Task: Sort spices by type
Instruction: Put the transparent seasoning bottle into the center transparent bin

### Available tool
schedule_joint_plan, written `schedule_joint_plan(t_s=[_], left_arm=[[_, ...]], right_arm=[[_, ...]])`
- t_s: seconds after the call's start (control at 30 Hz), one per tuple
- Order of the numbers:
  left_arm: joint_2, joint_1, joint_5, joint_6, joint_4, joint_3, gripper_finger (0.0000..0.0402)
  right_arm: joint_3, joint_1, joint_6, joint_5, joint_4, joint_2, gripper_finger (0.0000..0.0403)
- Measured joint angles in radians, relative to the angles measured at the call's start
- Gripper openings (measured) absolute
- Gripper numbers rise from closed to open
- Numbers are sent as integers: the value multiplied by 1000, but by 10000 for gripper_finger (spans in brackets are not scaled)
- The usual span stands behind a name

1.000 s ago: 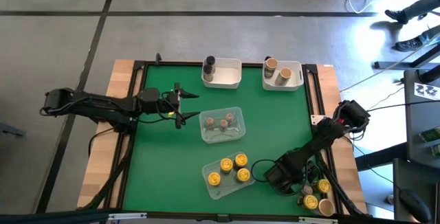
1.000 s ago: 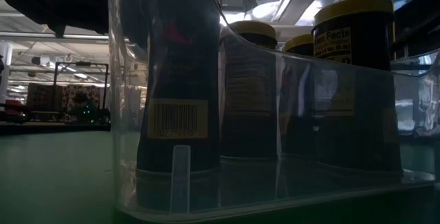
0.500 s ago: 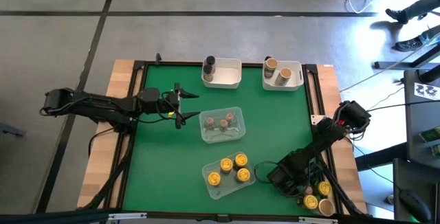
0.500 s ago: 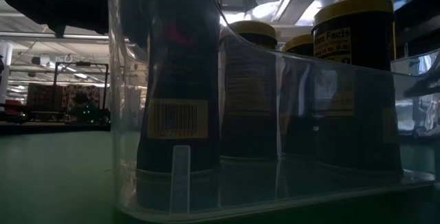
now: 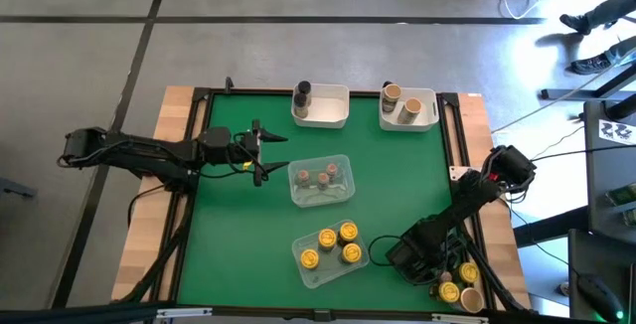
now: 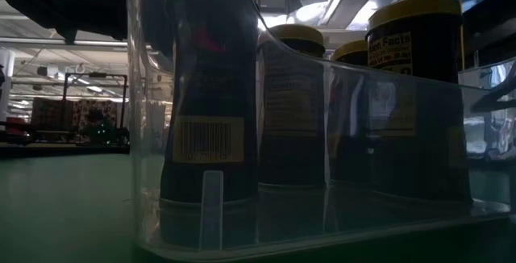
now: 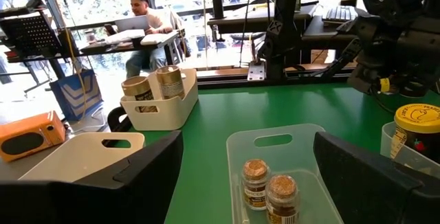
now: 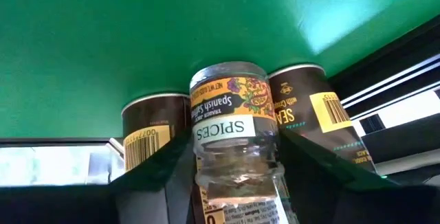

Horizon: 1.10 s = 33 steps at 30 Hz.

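Green felt covers the worktop, and we take the clear tray with four yellow-lidded jars as our landmark. To its right, at the near right corner of the worktop, the right claw is low over a small group of unsorted jars. In its wrist view a clear jar with a "Spices" label stands between the two dark fingers, with two dark-labelled jars just behind it. Compared with a second ago, the right arm has moved closer to this corner group and its fingers have narrowed around the clear jar. We cannot yet tell if they press the jar or only frame it.

We judge that this is the start of a pick: the jar will then need to go to the container of its type.

The left claw waits up and to the left of the landmark tray, with its fingers spread wide and holding nothing. Just above the landmark, a second clear tray holds reddish-brown-topped jars. At the far edge, one white bin has two dark-lidded jars, and another white bin holds tan-lidded jars.
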Motion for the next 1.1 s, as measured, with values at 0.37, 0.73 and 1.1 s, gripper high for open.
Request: schedule_joint_plan(t_s=[0.37, 0.73, 1.1], left_arm=[[0, 0, 0, 0, 0, 0, 314], [0, 0, 0, 0, 1, 0, 314], [0, 0, 0, 4, 0, 0, 314]], right_arm=[[0, -22, -43, 16, 2, 0, 196], [1, -123, -197, 59, -45, -1, 200], [1, -218, -361, 108, -164, -1, 202]])
